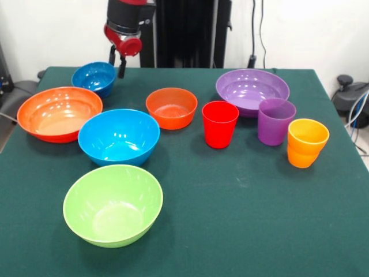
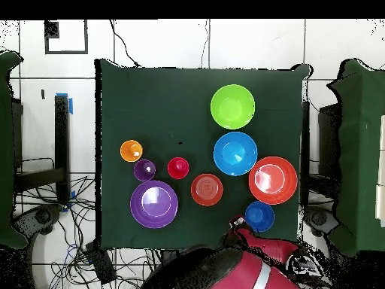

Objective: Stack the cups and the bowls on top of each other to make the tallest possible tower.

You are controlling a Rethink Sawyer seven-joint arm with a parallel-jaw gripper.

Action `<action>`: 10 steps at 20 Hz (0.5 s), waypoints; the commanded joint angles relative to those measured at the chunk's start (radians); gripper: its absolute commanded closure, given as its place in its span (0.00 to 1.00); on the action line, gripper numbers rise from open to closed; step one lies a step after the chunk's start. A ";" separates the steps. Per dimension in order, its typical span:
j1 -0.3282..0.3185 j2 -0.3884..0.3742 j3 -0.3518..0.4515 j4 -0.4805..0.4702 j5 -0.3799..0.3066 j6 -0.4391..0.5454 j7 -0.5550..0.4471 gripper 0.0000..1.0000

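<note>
- Red-and-black gripper (image 1: 117, 64): we see its fingers spread apart, holding nothing.
- Small dark blue plastic bowl (image 1: 94, 77) sits just left of it.
- Wide orange-red bowl (image 1: 59, 113) lies near, in front of that.

On the green table (image 1: 242, 213) nothing is stacked; every piece stands apart. At the near left sits the lime green bowl (image 1: 113, 205), with the light blue bowl (image 1: 119, 137) just behind it and the wide orange-red bowl (image 1: 59, 113) to its left. The small orange bowl (image 1: 171, 108) is near the middle. The red cup (image 1: 219, 124), purple cup (image 1: 276, 120) and orange cup (image 1: 307, 142) line up on the right, before the wide purple bowl (image 1: 252, 90). The pincer (image 1: 117, 62) hangs open at the right edge of the dark blue bowl (image 1: 93, 78), one finger outside its rim.
</note>
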 commanded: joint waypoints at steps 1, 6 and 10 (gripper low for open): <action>-0.009 -0.007 0.144 -0.012 -0.024 0.101 -0.044 0.00; -0.019 -0.023 0.158 -0.005 -0.024 0.122 -0.052 0.00; -0.039 -0.049 0.183 0.008 -0.023 0.154 -0.066 0.00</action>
